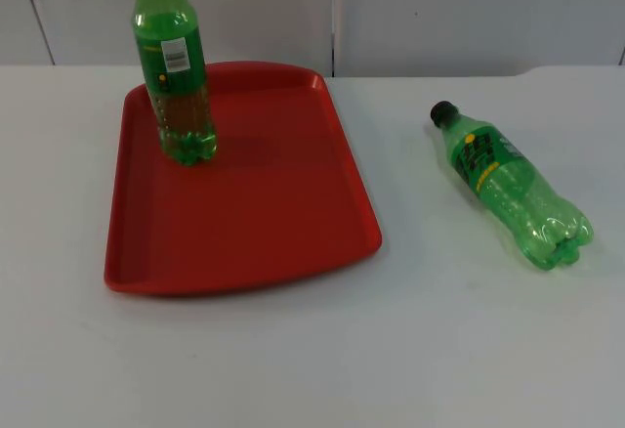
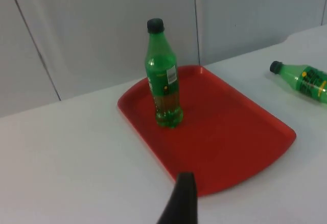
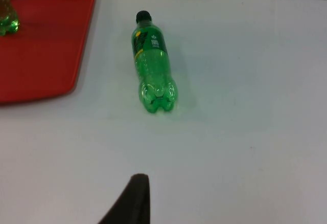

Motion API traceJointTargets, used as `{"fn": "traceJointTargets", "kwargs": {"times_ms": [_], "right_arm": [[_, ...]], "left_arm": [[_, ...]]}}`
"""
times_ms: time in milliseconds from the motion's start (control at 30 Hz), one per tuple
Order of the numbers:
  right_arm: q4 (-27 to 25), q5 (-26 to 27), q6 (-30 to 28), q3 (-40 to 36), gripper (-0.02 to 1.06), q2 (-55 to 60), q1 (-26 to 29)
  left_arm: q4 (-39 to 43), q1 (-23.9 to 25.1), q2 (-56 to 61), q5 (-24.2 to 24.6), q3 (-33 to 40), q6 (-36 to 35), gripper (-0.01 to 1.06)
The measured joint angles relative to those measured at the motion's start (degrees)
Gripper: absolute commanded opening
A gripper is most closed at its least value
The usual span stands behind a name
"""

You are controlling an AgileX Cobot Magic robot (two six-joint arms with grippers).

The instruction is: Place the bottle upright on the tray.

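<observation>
Green lying bottle (image 1: 511,187) — cap toward the partition wall (image 1: 469,8); beside red tray (image 1: 244,223).

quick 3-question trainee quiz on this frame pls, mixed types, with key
1. True or false: the standing bottle is on the red tray.
2. Where is the lying bottle? A) on the tray B) on the white table beside the tray, on the right arm's side C) leaning on the grey partition wall
3. Fill in: the lying bottle's black cap points toward the ____.

Key
1. True; it stands upright near the tray's far corner.
2. B; it lies on its side, apart from the tray.
3. Wall; its base faces the near table edge.
</observation>
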State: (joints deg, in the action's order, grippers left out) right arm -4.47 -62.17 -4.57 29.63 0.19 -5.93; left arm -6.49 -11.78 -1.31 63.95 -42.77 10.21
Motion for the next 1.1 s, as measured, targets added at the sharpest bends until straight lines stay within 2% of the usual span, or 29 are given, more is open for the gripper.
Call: {"fn": "traceJointTargets", "kwargs": {"times_ms": [267,400,567,700,1100], "right_arm": [[0.00,0.00,0.00,0.00,1.04,0.00,0.00],[0.00,0.00,0.00,0.00,1.04,0.00,0.00],[0.00,0.00,0.00,0.00,1.04,0.00,0.00],[0.00,0.00,0.00,0.00,1.04,0.00,0.00],[0.00,0.00,0.00,0.00,1.04,0.00,0.00]], "left_arm": [[0.12,0.00,1.05,0.37,0.00,-0.11,0.73],[0.12,0.00,1.16,0.38,2.33,-0.75,0.73],[0.22,0.00,1.16,-0.61,10.36,-0.97,0.73],[0.66,0.00,1.16,-1.37,13.48,-2.07,0.73],[3.45,0.00,1.16,-1.91,14.08,-4.84,0.73]]}}
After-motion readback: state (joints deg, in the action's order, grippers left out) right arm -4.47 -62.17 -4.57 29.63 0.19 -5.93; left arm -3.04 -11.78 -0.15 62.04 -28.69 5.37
